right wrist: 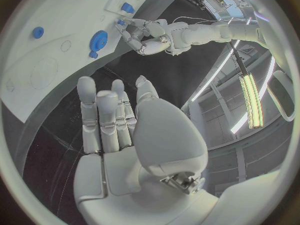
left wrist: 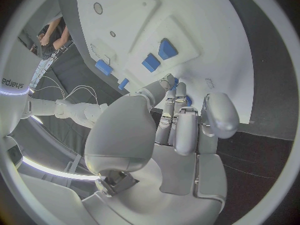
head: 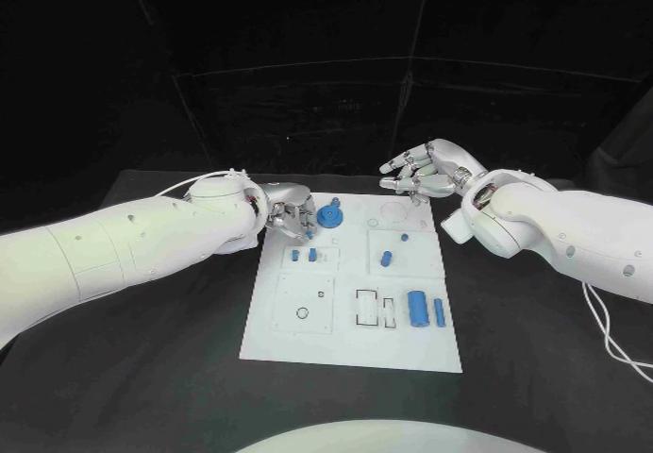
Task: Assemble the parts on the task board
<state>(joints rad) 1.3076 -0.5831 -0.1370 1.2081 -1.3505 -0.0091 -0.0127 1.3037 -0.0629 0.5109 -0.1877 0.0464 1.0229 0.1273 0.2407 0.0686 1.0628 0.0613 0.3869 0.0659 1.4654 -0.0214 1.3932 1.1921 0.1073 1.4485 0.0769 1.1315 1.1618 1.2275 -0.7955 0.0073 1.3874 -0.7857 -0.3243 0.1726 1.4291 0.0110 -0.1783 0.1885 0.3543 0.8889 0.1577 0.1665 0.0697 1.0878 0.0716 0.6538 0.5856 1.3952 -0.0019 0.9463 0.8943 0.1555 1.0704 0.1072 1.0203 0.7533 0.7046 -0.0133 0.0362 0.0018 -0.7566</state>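
Observation:
The white task board point(head: 273, 326) lies in the middle of the black table. A round blue part point(head: 331, 219) stands near its far left corner. My left hand point(head: 289, 212) sits right beside that part, fingers drawn together and pointing down at the board. In the left wrist view a bit of blue point(left wrist: 187, 101) shows between those fingers point(left wrist: 177, 116); I cannot tell whether they hold it. My right hand point(head: 425, 173) hovers above the far right corner, fingers loosely curled and empty. Small blue pieces point(head: 311, 254) point(head: 385, 258) stand mid-board.
A thick blue cylinder point(head: 418, 309) and a slim blue bar point(head: 440, 312) lie near the board's front right. Bare black table surrounds the board. A white cable point(head: 606, 335) trails off at the right.

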